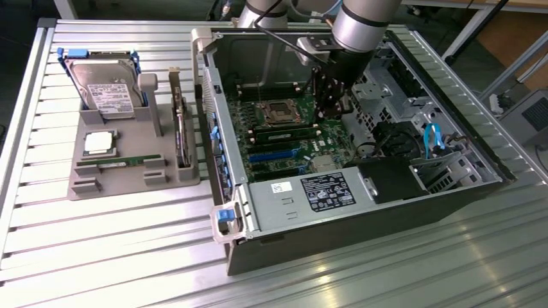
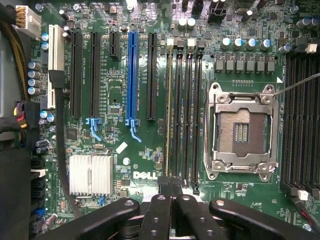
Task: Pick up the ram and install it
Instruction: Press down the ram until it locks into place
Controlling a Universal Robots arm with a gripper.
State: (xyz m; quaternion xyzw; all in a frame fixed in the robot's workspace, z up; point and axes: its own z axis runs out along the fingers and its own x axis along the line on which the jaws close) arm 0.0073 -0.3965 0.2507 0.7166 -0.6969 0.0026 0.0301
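Showing two rams [image 1: 127,162], one hard drive [image 1: 110,90]

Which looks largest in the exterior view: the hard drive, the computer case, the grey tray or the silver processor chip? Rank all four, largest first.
1. computer case
2. grey tray
3. hard drive
4. silver processor chip
The differences are wide, so nearness to the camera does not upset this order.

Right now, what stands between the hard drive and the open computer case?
In the exterior view, a dark expansion card stands on edge between hard drive and case.
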